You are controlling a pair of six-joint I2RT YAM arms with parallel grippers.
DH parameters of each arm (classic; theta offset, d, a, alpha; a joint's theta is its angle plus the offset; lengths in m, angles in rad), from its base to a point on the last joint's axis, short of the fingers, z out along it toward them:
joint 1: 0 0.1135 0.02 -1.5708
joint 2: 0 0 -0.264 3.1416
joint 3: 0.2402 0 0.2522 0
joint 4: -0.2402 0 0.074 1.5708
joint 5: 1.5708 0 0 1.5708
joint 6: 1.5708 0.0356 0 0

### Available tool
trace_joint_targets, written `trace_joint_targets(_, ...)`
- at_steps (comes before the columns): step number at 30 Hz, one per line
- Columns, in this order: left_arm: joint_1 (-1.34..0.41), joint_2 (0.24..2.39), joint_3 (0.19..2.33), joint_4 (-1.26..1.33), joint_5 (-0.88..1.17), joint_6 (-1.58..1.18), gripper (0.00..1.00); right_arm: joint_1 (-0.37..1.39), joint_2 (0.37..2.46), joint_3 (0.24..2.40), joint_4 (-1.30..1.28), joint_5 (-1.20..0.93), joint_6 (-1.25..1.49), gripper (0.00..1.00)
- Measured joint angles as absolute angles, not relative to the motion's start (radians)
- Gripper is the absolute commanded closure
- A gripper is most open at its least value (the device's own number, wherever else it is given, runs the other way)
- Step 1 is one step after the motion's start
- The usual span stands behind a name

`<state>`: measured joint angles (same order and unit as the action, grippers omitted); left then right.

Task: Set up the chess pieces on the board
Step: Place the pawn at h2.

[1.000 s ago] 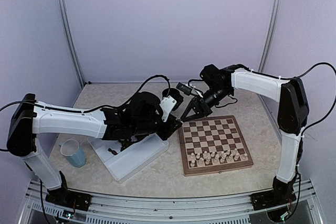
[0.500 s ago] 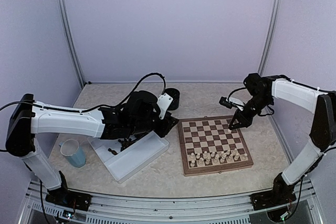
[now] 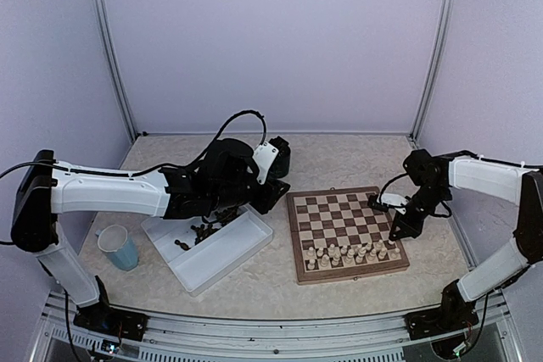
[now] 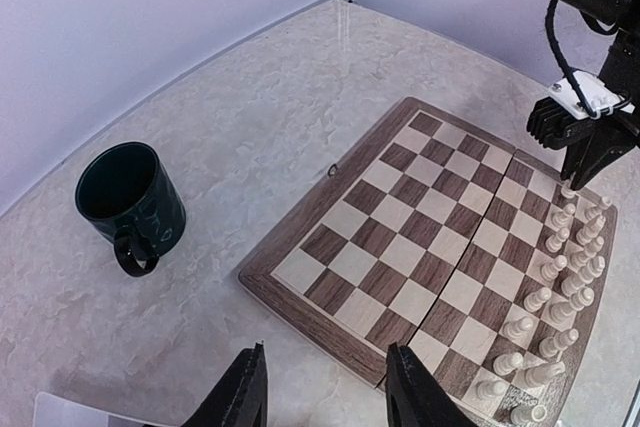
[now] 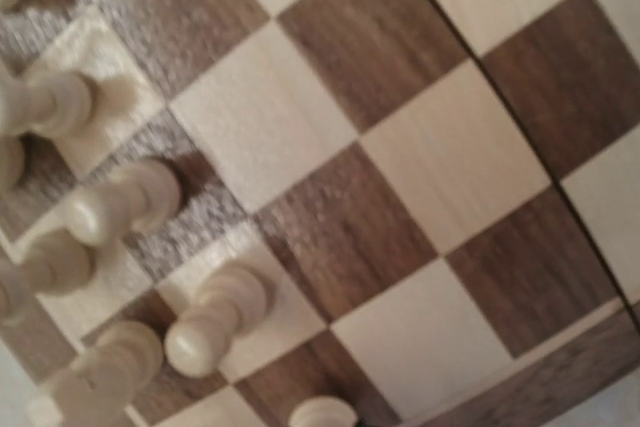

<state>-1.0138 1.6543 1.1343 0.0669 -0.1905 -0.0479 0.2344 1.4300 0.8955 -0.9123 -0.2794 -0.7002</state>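
The board [image 3: 339, 209] lies right of centre, and it also shows in the left wrist view [image 4: 400, 217]. Cream pieces [image 3: 352, 253] stand in two rows along its near edge. Several dark pieces [image 3: 202, 231] lie in the white tray [image 3: 225, 256]. My left gripper [image 3: 273, 199] hangs open and empty above the table just off the board's left edge [image 4: 328, 387]. My right gripper [image 3: 397, 231] points down at the right end of the cream rows [image 4: 585, 162]. The right wrist view shows cream pieces [image 5: 205, 322] very close, one at the bottom centre [image 5: 322, 412]. My right fingers are out of that view.
A dark mug [image 3: 278, 157] stands behind the board's far left corner and shows in the left wrist view [image 4: 130, 197]. A light blue cup [image 3: 119, 247] stands left of the tray. Walls close in on three sides.
My right arm swung from the board's far left corner across to its right side, then down to the cream rows. My left arm shifted slightly toward the back.
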Motion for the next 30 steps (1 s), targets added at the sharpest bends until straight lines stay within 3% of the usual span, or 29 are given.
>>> trace_joint_targets(21, -1.014, 1.657, 1.134, 0.067, -0.188, -0.069, 0.59, 0.234, 1.443, 0.872, -0.878, -0.299, -0.741, 0.86)
trace_joint_targets(30, -1.014, 1.666, 1.134, 0.059, -0.189, -0.072, 0.59, 0.234, 1.445, 0.882, -0.915, -0.31, -0.743, 0.61)
